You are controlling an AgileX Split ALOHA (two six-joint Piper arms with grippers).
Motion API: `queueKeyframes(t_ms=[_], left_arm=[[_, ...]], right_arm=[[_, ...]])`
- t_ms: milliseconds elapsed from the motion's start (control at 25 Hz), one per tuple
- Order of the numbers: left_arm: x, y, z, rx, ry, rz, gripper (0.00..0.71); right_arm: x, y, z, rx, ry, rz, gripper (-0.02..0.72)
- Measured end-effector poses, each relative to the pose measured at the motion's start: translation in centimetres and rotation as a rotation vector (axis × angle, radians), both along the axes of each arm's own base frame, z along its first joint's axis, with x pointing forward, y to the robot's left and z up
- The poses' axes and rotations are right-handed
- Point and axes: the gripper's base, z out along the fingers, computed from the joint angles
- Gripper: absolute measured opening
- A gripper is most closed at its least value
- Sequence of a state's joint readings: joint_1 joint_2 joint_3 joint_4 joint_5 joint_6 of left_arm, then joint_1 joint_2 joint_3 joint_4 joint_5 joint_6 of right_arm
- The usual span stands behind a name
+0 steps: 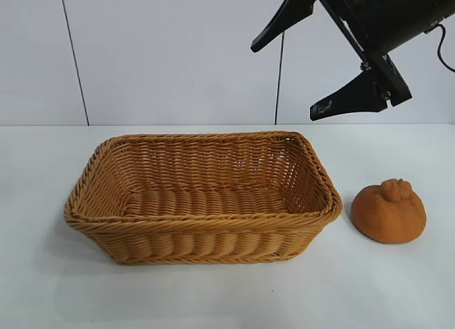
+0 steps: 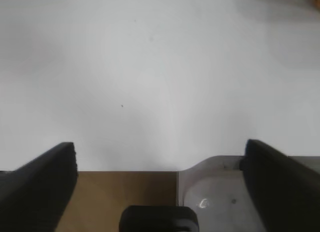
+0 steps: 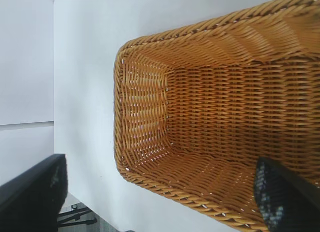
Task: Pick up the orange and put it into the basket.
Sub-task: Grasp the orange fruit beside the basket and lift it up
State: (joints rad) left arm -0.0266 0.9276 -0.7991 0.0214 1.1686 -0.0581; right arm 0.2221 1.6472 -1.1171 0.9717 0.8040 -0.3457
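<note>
White tabletop point(image 1: 213, 300) | orange point(image 1: 388, 212) at 3 o'clock of basket point(image 1: 202, 251), just beside, untouched | right gripper point(image 1: 302, 66) raised, fingers spread, empty | left gripper point(image 2: 160, 164) spread over bare table | advice: descend at 5 o'clock, straddle orange's widest girth.

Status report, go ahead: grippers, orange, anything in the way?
Right gripper open, high above basket's right end, empty. Left gripper open over bare table. Orange on table right of basket. Path clear.
</note>
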Motion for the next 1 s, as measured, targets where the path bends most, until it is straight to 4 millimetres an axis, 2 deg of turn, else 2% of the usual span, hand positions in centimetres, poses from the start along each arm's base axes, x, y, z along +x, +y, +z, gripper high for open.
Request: queueKeyframes(t_ms=[200,400,880,1000], left_arm=[[-4.9,0.1,-1.1,-0.007,-0.162,0.005,0.643],[-8.5,0.2,-2.4,-0.011,-0.28,0.005,0.643],[-14.5,0.3,-2.1,-0.033,-0.698,0.001,0.643],[-15.1,0.3,-2.1,-0.035,-0.736,0.001,0.643]], right_arm=[[0.0,0.0,0.0,0.0,0.0,0.0,0.694],[0.0,0.0,0.0,0.001,0.002,0.003,0.694],[-0.2,0.0,0.0,-0.006,0.011,0.025,0.694],[-0.3,-0.1,-0.2,-0.029,0.007,0.037,0.694]])
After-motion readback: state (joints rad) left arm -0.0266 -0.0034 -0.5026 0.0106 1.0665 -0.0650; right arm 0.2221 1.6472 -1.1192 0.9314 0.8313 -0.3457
